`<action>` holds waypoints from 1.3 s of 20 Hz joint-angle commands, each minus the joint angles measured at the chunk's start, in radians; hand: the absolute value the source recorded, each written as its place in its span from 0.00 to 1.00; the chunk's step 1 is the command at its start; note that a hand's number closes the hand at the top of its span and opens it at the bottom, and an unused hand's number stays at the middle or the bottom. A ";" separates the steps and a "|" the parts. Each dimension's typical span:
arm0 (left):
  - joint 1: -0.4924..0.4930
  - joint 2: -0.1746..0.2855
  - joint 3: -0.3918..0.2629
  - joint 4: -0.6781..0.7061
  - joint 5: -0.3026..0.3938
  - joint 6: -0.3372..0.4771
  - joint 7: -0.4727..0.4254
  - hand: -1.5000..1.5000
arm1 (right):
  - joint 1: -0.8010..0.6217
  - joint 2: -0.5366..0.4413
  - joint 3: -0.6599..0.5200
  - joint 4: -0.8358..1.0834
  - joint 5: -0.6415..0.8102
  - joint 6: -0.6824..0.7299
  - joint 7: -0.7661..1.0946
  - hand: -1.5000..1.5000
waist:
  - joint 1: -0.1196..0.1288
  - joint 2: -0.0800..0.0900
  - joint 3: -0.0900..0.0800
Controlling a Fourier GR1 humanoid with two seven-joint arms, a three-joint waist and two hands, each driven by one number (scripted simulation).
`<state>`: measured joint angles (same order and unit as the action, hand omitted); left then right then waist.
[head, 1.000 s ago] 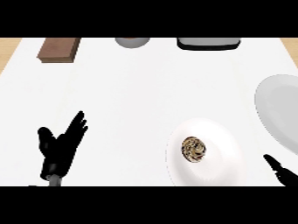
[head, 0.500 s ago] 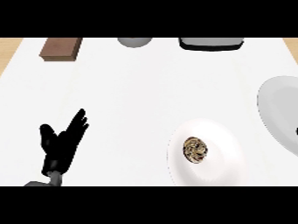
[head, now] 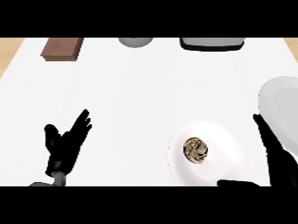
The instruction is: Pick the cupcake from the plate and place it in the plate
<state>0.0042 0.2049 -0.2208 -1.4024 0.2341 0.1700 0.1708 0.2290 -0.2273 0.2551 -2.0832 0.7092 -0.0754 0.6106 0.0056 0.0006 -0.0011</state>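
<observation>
A brown speckled cupcake [head: 196,149] sits in the middle of a white plate [head: 223,135] near the counter's front edge, right of centre. A second, larger grey-white plate [head: 292,111] lies empty at the right edge. My right hand [head: 277,154] rises between the two plates with straight fingers pointing away from me and its thumb [head: 239,183] spread below the cupcake's plate; it is open and does not touch the cupcake. My left hand [head: 66,141] rests open at the lower left, fingers up.
Along the counter's far edge stand a brown wooden block [head: 63,47], a grey bowl [head: 136,41] and a black-and-grey appliance [head: 212,43]. Wooden floor shows past the counter's left and right sides.
My right hand has come up from the lower right corner and moved forward and left, now standing between the two plates. The left hand has hardly moved.
</observation>
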 commanded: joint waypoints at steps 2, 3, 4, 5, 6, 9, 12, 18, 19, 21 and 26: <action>-0.010 -0.029 0.021 0.027 -0.018 -0.014 -0.029 0.50 | -0.012 0.083 0.103 0.098 0.142 -0.033 0.047 0.00 | -0.006 -0.001 0.001; -0.005 -0.015 0.011 -0.092 -0.019 0.024 0.087 0.50 | -0.035 0.096 0.118 0.074 0.162 0.000 0.116 0.00 | -0.004 -0.002 0.001; -0.012 0.039 0.041 -0.085 0.006 -0.026 0.090 0.50 | -0.111 0.123 0.125 0.171 0.152 0.020 0.133 0.00 | 0.003 0.000 0.001; -0.022 -0.033 0.020 0.018 -0.036 0.001 0.018 0.50 | -0.061 0.096 0.101 0.088 0.112 0.068 0.147 0.00 | -0.007 -0.001 0.001; -0.026 -0.020 0.036 0.004 -0.024 -0.017 0.043 0.50 | -0.092 0.135 0.135 0.157 0.138 0.035 0.127 0.00 | -0.005 -0.001 0.001; 0.042 -0.014 0.024 -0.099 -0.037 -0.026 0.076 0.50 | -0.092 0.144 0.107 0.221 0.107 0.022 0.087 0.00 | -0.003 -0.001 0.001; -0.032 -0.012 0.108 0.050 -0.018 -0.092 0.007 0.50 | -0.107 0.136 0.075 0.183 0.072 0.055 0.084 0.00 | -0.007 0.000 0.001; 0.000 -0.027 0.093 -0.055 -0.053 -0.083 0.071 0.50 | -0.145 0.210 0.157 0.269 0.231 -0.003 0.150 0.00 | -0.005 -0.001 0.001; 0.021 -0.034 0.067 -0.104 -0.048 -0.064 0.118 0.50 | -0.154 0.218 0.163 0.379 0.264 -0.050 0.121 0.00 | -0.001 -0.001 0.001; -0.039 -0.059 0.110 0.038 -0.060 -0.077 0.028 0.50 | -0.080 0.206 0.206 0.250 0.287 -0.003 0.191 0.00 | -0.009 -0.001 0.001; 0.001 -0.046 0.101 -0.097 -0.077 -0.084 0.111 0.50 | -0.182 0.215 0.106 0.436 0.249 -0.037 0.130 0.00 | -0.003 -0.001 0.001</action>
<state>0.0163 0.1526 -0.1273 -1.4482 0.1600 0.0955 0.2303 0.1046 -0.0215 0.4107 -1.7453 0.9665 -0.1078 0.7567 0.0006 -0.0004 -0.0001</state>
